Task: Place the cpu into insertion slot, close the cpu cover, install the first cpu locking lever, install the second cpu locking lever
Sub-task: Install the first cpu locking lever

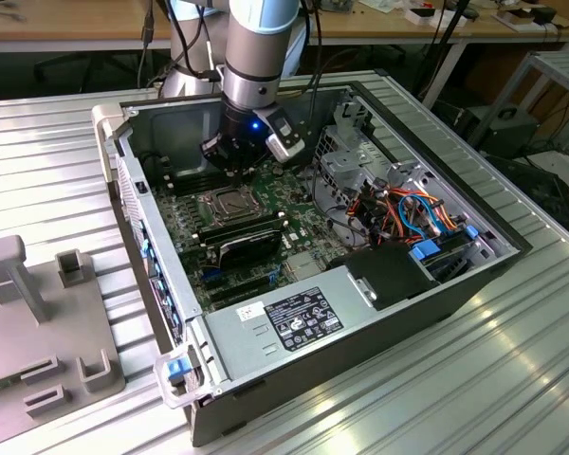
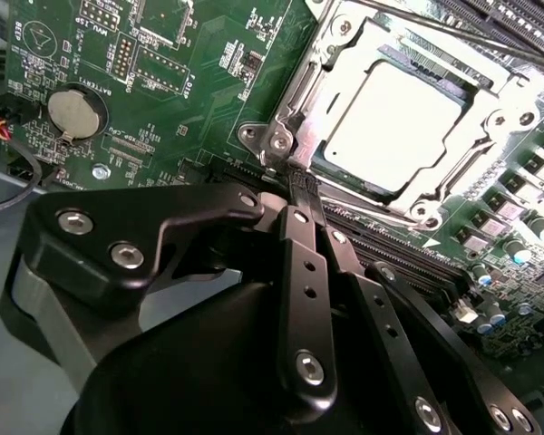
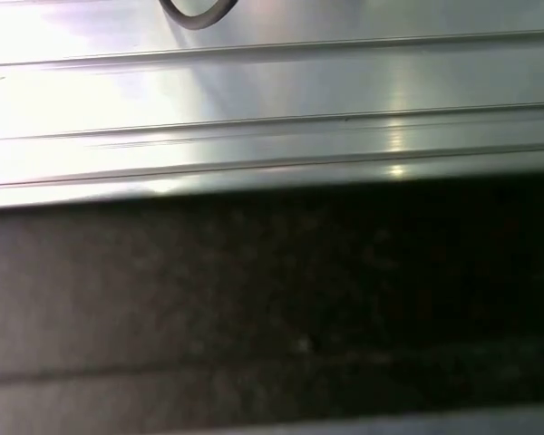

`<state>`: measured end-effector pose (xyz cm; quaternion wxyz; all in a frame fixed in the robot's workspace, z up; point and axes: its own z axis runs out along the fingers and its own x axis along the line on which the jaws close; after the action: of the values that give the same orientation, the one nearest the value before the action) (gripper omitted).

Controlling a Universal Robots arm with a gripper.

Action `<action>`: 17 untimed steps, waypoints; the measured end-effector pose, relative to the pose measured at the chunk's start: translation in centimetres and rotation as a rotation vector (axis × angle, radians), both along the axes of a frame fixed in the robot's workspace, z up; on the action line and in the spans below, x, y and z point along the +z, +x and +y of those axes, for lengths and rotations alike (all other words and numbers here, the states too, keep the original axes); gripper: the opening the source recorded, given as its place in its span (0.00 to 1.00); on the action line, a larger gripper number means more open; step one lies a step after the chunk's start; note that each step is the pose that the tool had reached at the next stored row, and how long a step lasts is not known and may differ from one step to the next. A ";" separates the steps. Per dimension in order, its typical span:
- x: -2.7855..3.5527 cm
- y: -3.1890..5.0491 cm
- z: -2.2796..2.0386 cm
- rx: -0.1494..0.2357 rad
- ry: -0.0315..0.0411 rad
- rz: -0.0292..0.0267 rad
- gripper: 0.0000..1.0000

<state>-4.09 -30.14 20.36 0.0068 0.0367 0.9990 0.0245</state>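
The gripper [image 2: 301, 186], fingers pressed together on nothing, hovers beside the cpu cover [image 2: 344, 68], probably a thin stiff plate best pushed at its rim.

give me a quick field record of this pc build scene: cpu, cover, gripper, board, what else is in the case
cpu: seated in the insertion slot, silver top showing
cpu cover: closed down around the chip
gripper: fingers together, holding nothing, tips by the cover's corner
motherboard: green, coin battery fitted
case: open, coloured cables at the exterior view's right
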 end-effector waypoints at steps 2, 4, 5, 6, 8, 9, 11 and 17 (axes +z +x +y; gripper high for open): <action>0.12 0.00 0.00 0.000 -0.0002 0.0001 0.11; 0.28 0.00 0.01 0.000 0.0002 0.0000 0.11; 0.28 0.01 0.01 0.000 0.0004 -0.0002 0.11; 0.29 0.01 0.01 0.000 0.0004 -0.0002 0.11; 0.29 0.00 -0.22 0.000 0.0002 -0.0001 0.11; 0.29 0.00 -0.28 0.000 0.0001 0.0000 0.11; 0.29 0.00 -0.31 0.000 0.0001 0.0001 0.11; 0.23 0.00 -0.37 0.000 0.0001 0.0001 0.11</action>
<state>-4.09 -30.51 20.60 0.0068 0.0367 0.9990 0.0246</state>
